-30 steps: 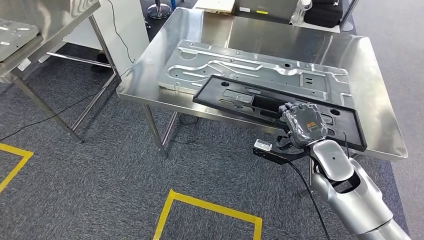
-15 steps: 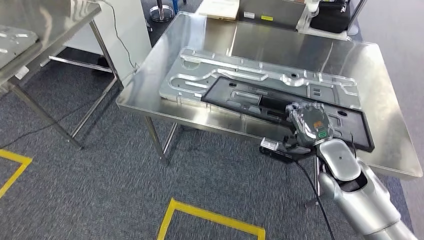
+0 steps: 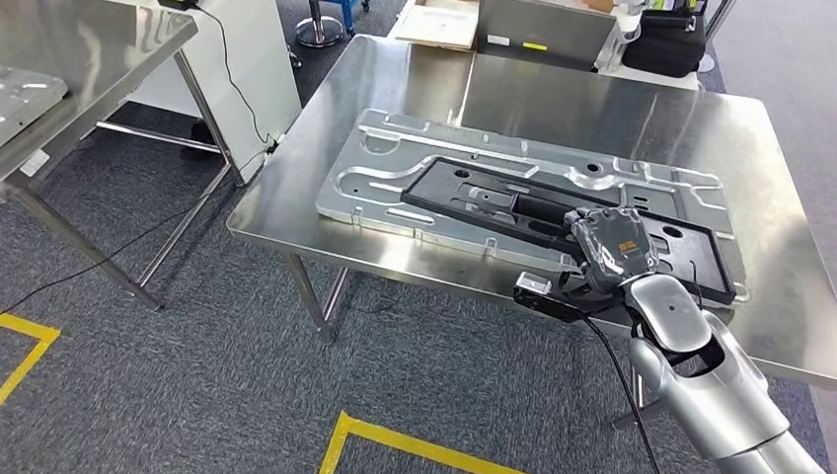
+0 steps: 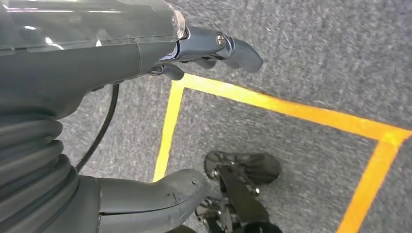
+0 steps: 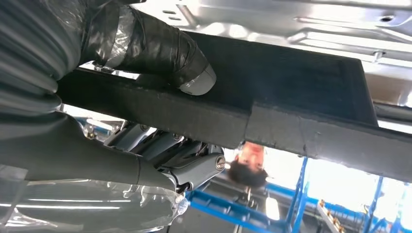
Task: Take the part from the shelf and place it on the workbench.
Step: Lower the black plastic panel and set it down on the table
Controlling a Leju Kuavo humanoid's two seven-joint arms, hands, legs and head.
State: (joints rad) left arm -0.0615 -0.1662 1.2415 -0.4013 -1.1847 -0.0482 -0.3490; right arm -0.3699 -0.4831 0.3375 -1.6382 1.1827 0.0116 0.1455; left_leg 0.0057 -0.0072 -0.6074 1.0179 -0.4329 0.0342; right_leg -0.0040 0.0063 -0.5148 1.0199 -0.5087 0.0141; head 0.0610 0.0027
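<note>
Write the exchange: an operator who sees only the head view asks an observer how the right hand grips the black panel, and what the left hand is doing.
Operator: My head view shows the back of the right hand over the black panel. Is it gripping?
Observer: Yes. In the right wrist view the thumb presses one face of the panel's edge and the fingers curl beneath it.
Operator: And the left hand?
Observer: The left wrist view shows the left hand hanging over grey carpet marked with yellow tape, holding nothing.
Operator: Anything behind the panel?
Observer: The right wrist view shows blue framework beyond the panel's edge.
</note>
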